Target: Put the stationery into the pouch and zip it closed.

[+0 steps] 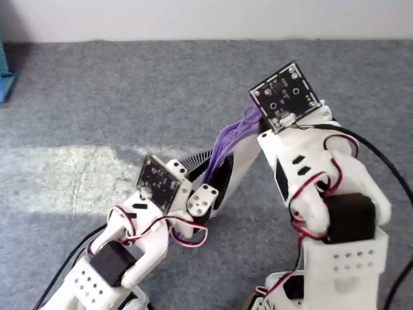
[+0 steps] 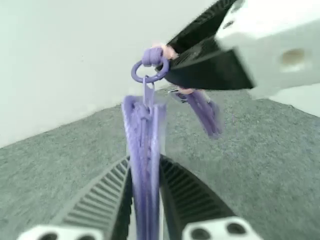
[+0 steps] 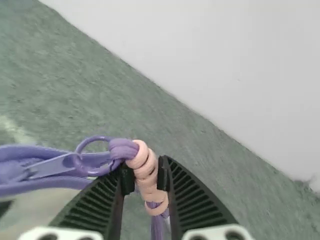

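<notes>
Well, the purple pouch (image 1: pixel 222 145) was held up clear of the desk (image 1: pixel 97 97), stretched btwn the two tools. Its long axis slanted from the lower end up to the zip-pull end, and it showed edge-on in the left wrist view. The pull ring (image 1: pixel 248 115) sat at the pouch's upper end, w/ a pink bead cord (image 3: pixel 145 170) looped thru it.

Under the pouch the desk had a grey carpet-like cover, w/ a pale patch of light (image 1: pixel 71 174) off to one side. A white wall (image 1: pixel 193 19) stood beyond the pouch, and a blue object (image 1: pixel 5 74) lay well apart from it at the desk's edge.

The left tool (image 1: pixel 216 165) was clamped on the pouch's lower end, fingers pressed to the fabric on both sides. The right tool (image 3: pixel 144 175) was at the upper end, pinched tight on the bead cord just beside the ring.
</notes>
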You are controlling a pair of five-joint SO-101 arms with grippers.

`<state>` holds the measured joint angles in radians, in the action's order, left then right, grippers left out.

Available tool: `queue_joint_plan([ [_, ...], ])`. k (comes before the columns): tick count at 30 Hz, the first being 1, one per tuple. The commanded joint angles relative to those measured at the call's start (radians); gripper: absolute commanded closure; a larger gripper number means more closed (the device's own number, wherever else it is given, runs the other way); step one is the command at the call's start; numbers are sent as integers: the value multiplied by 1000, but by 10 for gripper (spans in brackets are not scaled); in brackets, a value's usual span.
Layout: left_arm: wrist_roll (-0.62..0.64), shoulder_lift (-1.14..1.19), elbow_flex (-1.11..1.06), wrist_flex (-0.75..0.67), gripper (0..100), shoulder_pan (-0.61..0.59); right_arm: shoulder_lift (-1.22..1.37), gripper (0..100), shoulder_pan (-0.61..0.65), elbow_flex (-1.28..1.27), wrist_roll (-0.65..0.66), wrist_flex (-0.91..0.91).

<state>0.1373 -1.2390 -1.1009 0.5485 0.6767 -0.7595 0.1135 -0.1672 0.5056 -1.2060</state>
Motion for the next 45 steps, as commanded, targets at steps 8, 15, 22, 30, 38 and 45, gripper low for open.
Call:
queue_joint_plan([
  [8,2,-172,-59,77,990,-35,-4,991,-159,-127,17,142],
  [15,2,-250,-64,126,990,-54,-4,991,-225,-293,95,225],
  [22,-3,-327,-61,193,990,-54,-4,992,-232,-402,98,314],
  [30,-8,-384,-62,210,989,-55,-16,992,-231,-374,72,334],
  [38,-114,-390,-133,86,913,-55,-15,992,-51,0,-52,116],
  [45,-132,-390,-228,-2,847,-55,-8,992,199,227,-49,-96],
])
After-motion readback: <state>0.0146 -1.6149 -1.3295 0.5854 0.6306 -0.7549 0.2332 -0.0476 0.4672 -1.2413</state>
